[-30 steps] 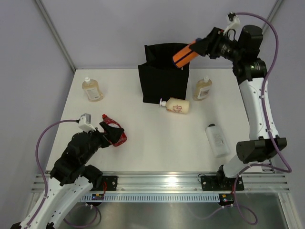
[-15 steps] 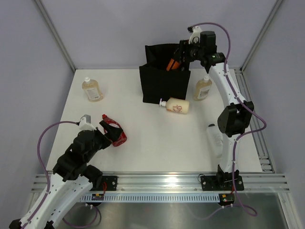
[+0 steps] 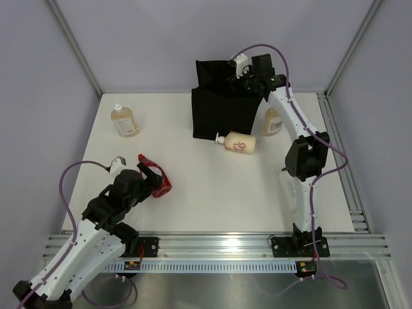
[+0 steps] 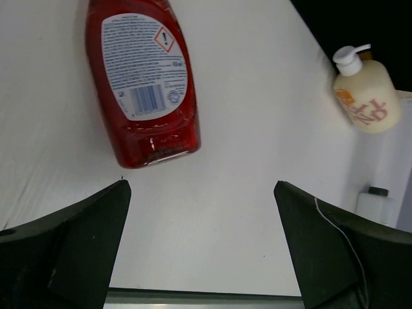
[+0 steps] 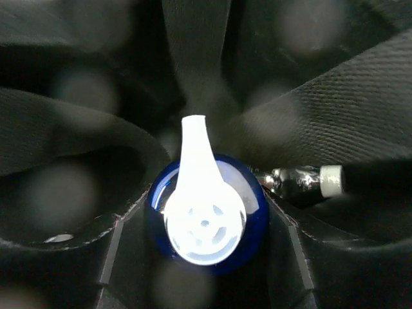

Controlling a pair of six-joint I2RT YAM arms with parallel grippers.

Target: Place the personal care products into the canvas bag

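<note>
The right arm stretches far across the worktop [image 3: 212,187], its wrist dipped into the open top of the black canvas bag [image 3: 219,116]. The right tool [image 5: 203,248] is opening around one spray bottle [image 5: 201,193], inside the bag beside one silver bottle [image 5: 293,180]. The left arm crouches low, and the left tool [image 4: 201,193] gapes wide and empty just short of one red bottle [image 4: 145,77]. Outside the bag lie two amber bottles [image 3: 124,121] [image 3: 271,123], one cream pump bottle [image 3: 238,143] and one white bottle [image 4: 374,207].

Bare tabletop [image 4: 257,96] lies open before my left pincer [image 4: 201,193] up to the red bottle [image 4: 141,77]; walls of the bag [image 5: 335,96] and a silver bottle [image 5: 299,180] crowd my right pincer [image 5: 205,215].
</note>
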